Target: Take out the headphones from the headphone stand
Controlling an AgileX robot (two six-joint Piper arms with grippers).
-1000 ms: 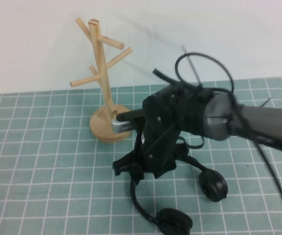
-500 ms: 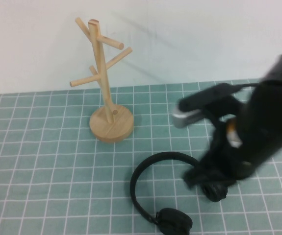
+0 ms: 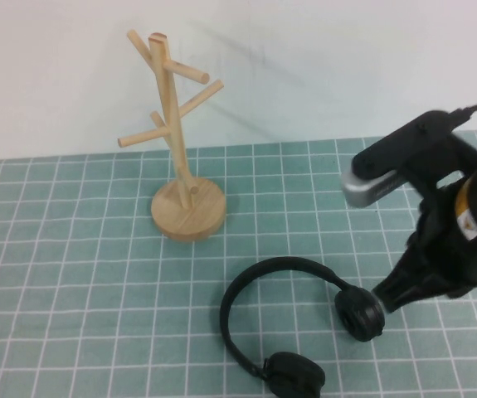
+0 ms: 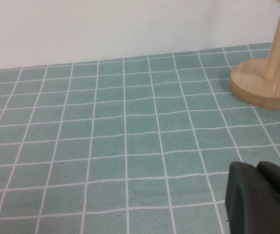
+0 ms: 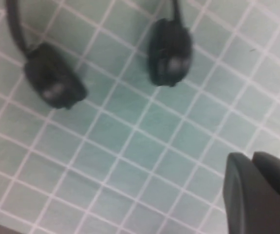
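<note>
On the green mat with its white grid [image 3: 72,274], near the front edge, the headphones [image 3: 292,332] lie flat and free of any hold: matte black, a thin headband curving in an open arc, one round padded ear cup at each end; the right wrist view shows both cups [image 5: 169,51] resting side by side on the squares, slightly blurred. Well apart from them, further back and toward the robot's left, the headphone stand [image 3: 176,149] sits upright on its round disc base; pale natural wood, a slim pole with bare angled pegs; its base also shows in the left wrist view [image 4: 264,83]. Behind the mat rises a plain white wall [image 3: 304,66]. Just beside the right-hand ear cup, the right gripper [image 3: 396,294] hangs over the mat on its black arm; whether its fingers are apart or together cannot be told. Low at the mat's near left, the left gripper [image 4: 261,200] shows only as a dark edge; its fingers likewise cannot be told.
</note>
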